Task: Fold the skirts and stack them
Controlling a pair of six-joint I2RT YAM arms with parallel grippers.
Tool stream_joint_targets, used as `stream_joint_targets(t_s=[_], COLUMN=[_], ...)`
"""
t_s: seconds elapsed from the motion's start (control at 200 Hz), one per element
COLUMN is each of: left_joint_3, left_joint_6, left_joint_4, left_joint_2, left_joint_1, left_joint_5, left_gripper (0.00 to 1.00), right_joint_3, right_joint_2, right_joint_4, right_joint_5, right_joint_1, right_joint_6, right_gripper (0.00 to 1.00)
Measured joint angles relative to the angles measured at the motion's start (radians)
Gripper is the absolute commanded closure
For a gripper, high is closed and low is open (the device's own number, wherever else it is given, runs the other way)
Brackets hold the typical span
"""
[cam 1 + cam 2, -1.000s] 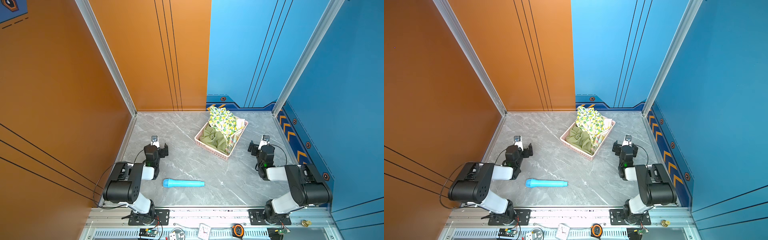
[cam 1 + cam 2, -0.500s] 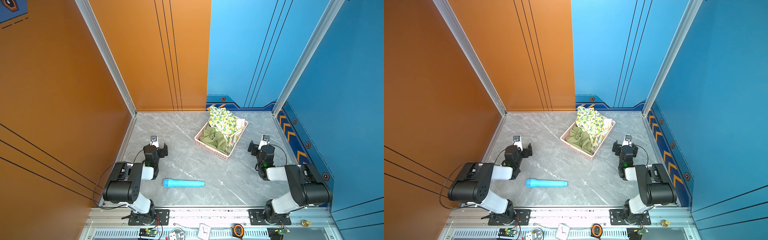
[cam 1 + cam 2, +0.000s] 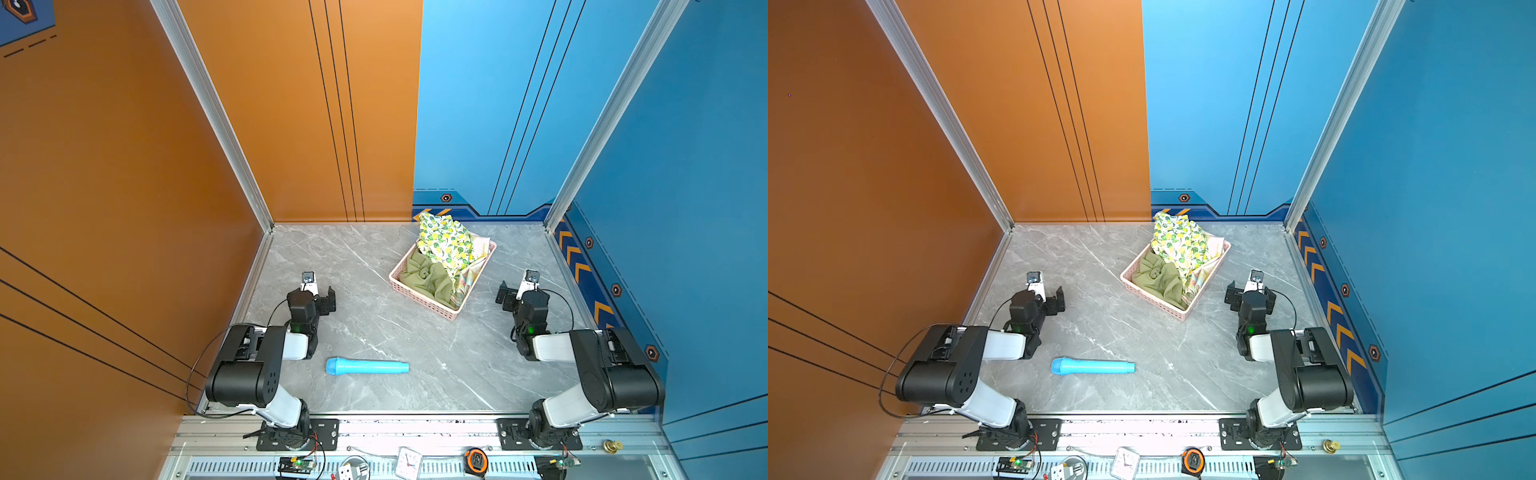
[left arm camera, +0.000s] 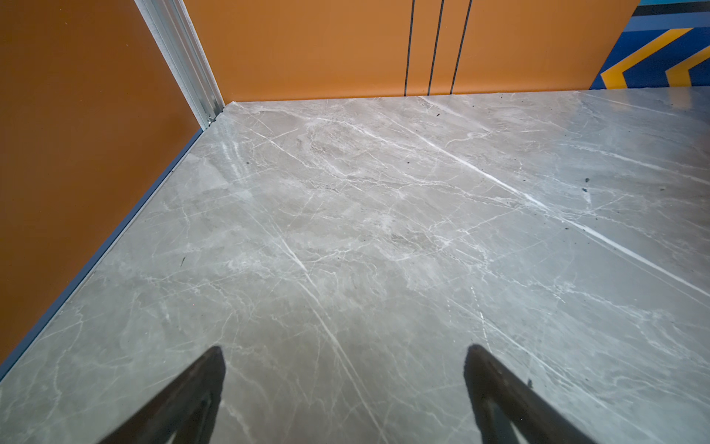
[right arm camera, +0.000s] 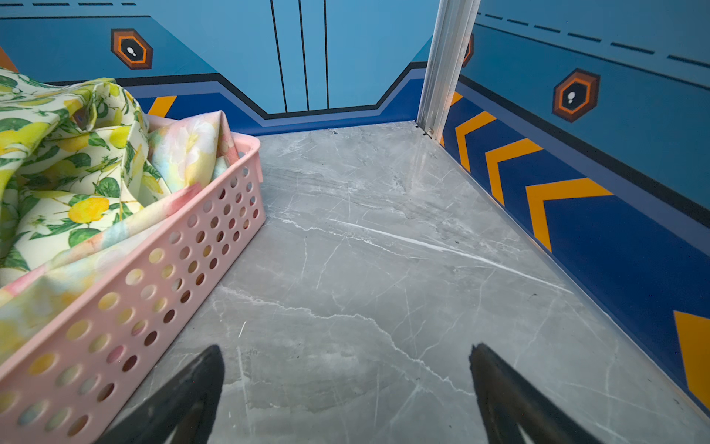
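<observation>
Three skirts lie crumpled in a pink basket (image 3: 441,311) (image 3: 1173,312) at the back right of the marble table. The lemon-print skirt (image 3: 444,243) (image 3: 1177,242) (image 5: 69,161) is heaped on top, the olive green one (image 3: 428,278) (image 3: 1160,278) fills the near end, and the pastel one (image 3: 471,270) (image 5: 188,150) hangs over the right rim. My left gripper (image 3: 320,291) (image 4: 345,350) rests low at the left, open and empty. To the right of the basket, my right gripper (image 3: 517,291) (image 5: 345,350) is open with nothing between its fingers.
A light blue cylinder (image 3: 367,367) (image 3: 1092,367) lies on its side near the table's front, between the arms. Orange walls close off the left and back, blue walls the back and right. A small clock (image 3: 408,461) and a tape measure (image 3: 476,459) sit on the front rail.
</observation>
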State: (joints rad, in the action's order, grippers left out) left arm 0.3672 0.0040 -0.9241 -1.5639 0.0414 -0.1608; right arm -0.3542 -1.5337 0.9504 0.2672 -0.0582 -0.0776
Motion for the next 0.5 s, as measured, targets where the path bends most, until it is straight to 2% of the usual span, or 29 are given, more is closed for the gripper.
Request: stream_joint_targets(t_s=[0.501], left_joint_3=[0.007], left_joint_6=[0.0], left_joint_4=[0.027], left_joint_2=[0.0], left_joint_1=[0.005], left_joint_5=[-0.011], left_gripper=[0.02], right_joint_3=[0.0], right_joint_2=[0.0], right_joint_4=[0.0], right_joint_5=[0.0], right_joint_1=[0.0], right_joint_6=[0.0], right_gripper=[0.0])
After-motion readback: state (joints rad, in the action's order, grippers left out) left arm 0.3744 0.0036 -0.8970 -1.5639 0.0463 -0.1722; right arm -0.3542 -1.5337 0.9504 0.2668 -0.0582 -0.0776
